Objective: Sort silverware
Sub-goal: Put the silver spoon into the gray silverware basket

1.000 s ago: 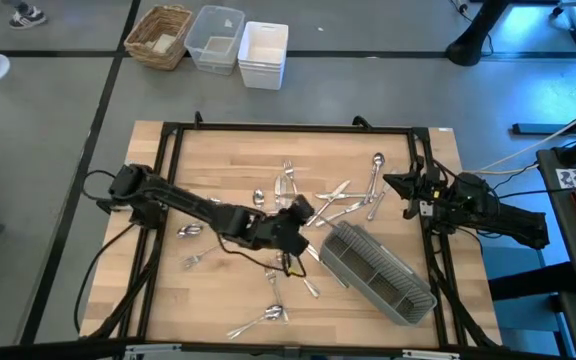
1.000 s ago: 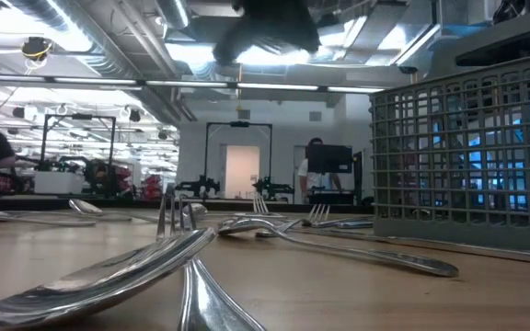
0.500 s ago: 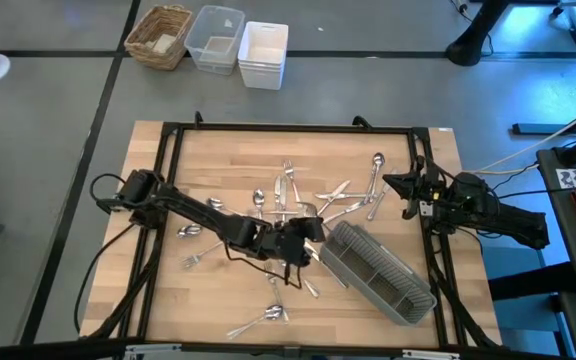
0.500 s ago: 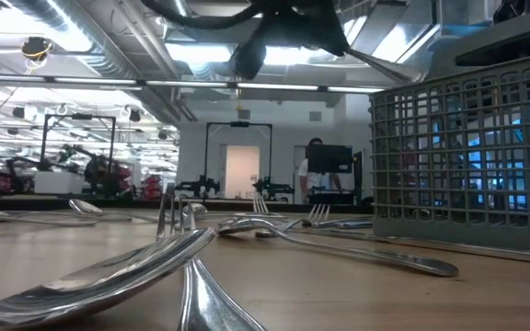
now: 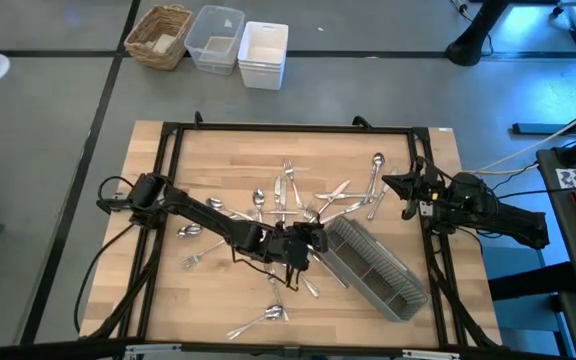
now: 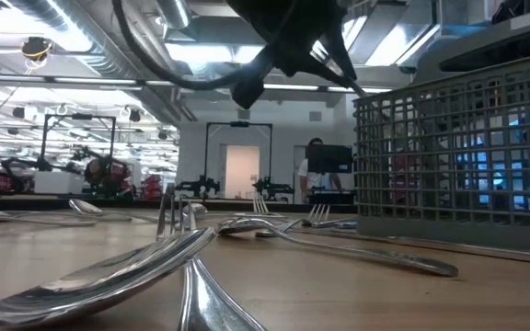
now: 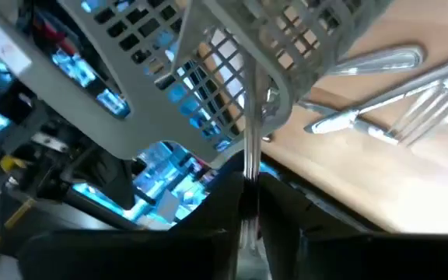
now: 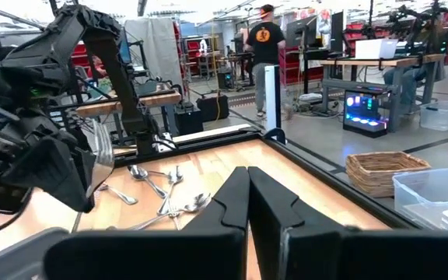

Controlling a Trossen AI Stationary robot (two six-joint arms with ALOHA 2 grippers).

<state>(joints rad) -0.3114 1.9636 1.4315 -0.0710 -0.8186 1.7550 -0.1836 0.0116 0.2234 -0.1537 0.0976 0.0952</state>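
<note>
Silverware lies scattered on the wooden table: forks and spoons near the middle (image 5: 288, 185), a spoon at the far right (image 5: 376, 170), more at the left (image 5: 193, 232) and near edge (image 5: 263, 318). The grey slatted caddy (image 5: 373, 270) lies slantwise right of centre, and shows at the right of the low view (image 6: 458, 156). My left gripper (image 5: 313, 238) is at the caddy's left end, shut on one slim piece of silverware (image 7: 249, 155). My right gripper (image 5: 388, 185) waits shut at the table's right edge, its fingers together in the right wrist view (image 8: 247, 194). My left gripper pinches one end of the slim silver piece (image 7: 249, 190) between its two fingers. The piece runs on forward along the fingers. They slant downward toward the table's right. The piece is clear of the table, and its free end (image 7: 267, 97) reaches the caddy's grid at its open end.
A black frame rail (image 5: 288, 128) runs round the table. Beyond the far edge stand a wicker basket (image 5: 160, 35), a clear bin (image 5: 215, 38) and a white bin (image 5: 263, 52). A large spoon (image 6: 109, 276) lies close to the low camera. A person (image 8: 267, 39) stands in the room behind.
My left gripper has gone down and toward the table's right, up to the caddy's left end, rolling as it went. The silver piece it carries now points into the caddy's open end. The caddy has shifted a little toward the table's left.
</note>
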